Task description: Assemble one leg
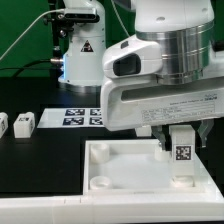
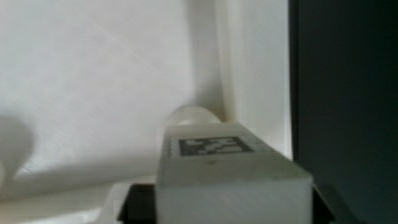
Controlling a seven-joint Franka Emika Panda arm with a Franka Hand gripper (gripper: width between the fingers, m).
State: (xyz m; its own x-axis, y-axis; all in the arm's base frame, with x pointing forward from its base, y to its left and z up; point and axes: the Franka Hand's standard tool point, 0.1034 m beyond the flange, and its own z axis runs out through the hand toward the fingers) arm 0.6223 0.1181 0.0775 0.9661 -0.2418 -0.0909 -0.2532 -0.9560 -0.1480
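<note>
My gripper (image 1: 182, 148) is shut on a white leg (image 1: 183, 156) with a black-and-white tag on its face. It holds the leg upright over the near corner of the large flat white panel (image 1: 120, 170), at the exterior view's right. The leg's lower end is at the top of a round white socket, which is in plain view. In the wrist view the leg (image 2: 222, 165) fills the middle between the dark fingers (image 2: 143, 203), next to the panel's raised rim (image 2: 249, 70). Two more legs (image 1: 24, 122) stand on the black table at the exterior view's left.
The marker board (image 1: 80, 117) lies on the table behind the panel. A white robot base (image 1: 80, 45) with cables stands at the back. The arm's large white body (image 1: 165, 70) hangs over the panel's right side.
</note>
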